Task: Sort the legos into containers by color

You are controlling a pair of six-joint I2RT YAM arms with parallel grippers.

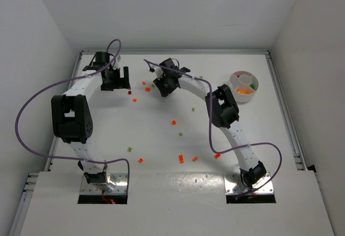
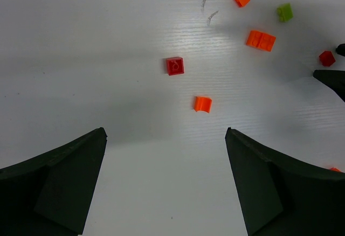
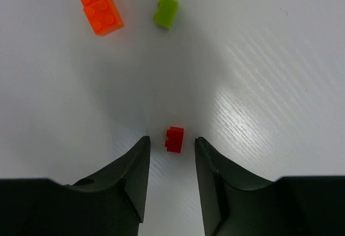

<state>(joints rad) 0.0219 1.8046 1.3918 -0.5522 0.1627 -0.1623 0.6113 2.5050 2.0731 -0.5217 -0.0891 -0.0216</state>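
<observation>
Tiny legos lie scattered over the white table. In the right wrist view a red brick [image 3: 174, 139] sits on the table between the tips of my right gripper [image 3: 171, 139], which is closing, with a small gap on each side. An orange brick [image 3: 101, 9] and a green brick [image 3: 166, 11] lie beyond it. My left gripper [image 2: 165, 131] is wide open over bare table, short of an orange brick [image 2: 202, 104] and a red brick [image 2: 174, 66]. The white divided dish [image 1: 243, 98] stands at the far right, with orange pieces [image 1: 245, 90] in one compartment.
More bricks lie mid-table: a red-orange one [image 1: 173, 122], green ones [image 1: 180, 134] [image 1: 129, 149], and orange ones [image 1: 181, 158] [image 1: 140, 160] nearer the arm bases. Both grippers [image 1: 116, 80] [image 1: 161, 88] work near the far wall. White walls enclose the table.
</observation>
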